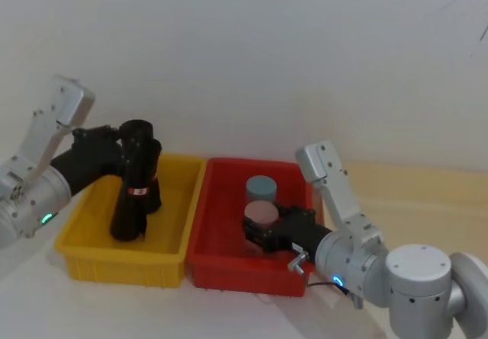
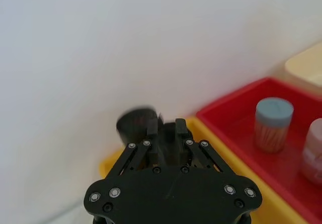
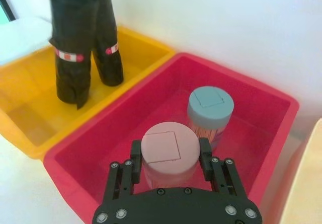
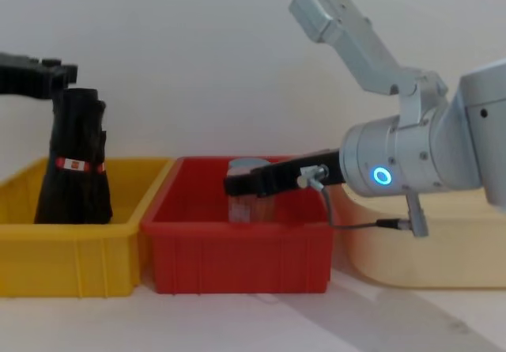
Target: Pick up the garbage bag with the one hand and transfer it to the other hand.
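Two black rolls stand upright and lean together in the yellow bin (image 1: 114,259): the bag (image 1: 131,202) in front, with its red-and-white band, and the other roll (image 1: 152,187) touching it from behind. The left gripper (image 1: 120,142) is at their tops; I cannot tell whether it has closed on the bag. The right gripper (image 3: 169,152) sits low in the red bin (image 1: 229,267), jaws wide on either side of the pink jar (image 1: 261,212), with the blue jar (image 3: 211,108) just beyond.

A hold on the bag's very top looks risky, since loose plastic could slip or unwind on the lift. The bag may also drag the other roll over, because they touch. The right gripper has the pink jar between its jaws, and a careless rise could tip it into the blue jar. A mistimed handover would likely drop the bag into the red bin
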`<state>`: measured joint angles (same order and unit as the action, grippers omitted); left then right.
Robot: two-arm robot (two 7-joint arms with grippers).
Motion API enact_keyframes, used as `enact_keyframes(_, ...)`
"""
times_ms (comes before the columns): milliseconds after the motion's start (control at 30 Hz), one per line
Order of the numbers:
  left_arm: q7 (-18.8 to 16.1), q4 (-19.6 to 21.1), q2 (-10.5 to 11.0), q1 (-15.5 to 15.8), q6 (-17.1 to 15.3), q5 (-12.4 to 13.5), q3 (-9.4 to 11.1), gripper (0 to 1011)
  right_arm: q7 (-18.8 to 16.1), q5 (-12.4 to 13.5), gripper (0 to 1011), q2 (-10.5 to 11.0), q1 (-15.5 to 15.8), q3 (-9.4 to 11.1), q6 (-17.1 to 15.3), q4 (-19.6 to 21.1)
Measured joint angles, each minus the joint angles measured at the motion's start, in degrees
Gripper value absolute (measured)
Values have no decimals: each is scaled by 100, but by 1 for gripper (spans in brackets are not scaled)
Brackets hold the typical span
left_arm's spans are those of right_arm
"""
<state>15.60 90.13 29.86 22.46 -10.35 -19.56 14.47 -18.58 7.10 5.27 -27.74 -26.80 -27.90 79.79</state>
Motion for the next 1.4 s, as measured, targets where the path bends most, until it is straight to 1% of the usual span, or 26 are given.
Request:
enact_keyframes(200,164,74,-4,111,98,-29,-9,206,-22,39,663,55,25,19,-50,218)
enact_keyframes(433,315,168,-9,176,136,-53,-30,206,-49,89,663,104,49,29,-87,372)
enact_keyframes(733,396,230,-17,185,137,-51,-64,206,-78,153,663,150,58,30,-95,509)
enact_keyframes(933,431,252,-25,188,132,-42,-84,206,-49,168,663,172,41,62,-37,606)
enact_keyframes(1100,445,260,-28,190,127,-33,-93,206,49,160,663,214,-13,143,63,763)
enact_keyframes(1267,458,269,-31,192,121,-26,-99,206,171,98,663,274,-50,245,131,921)
enact_keyframes(1400,464,272,-32,192,119,-23,-101,206,310,10,663,368,-64,385,165,1088)
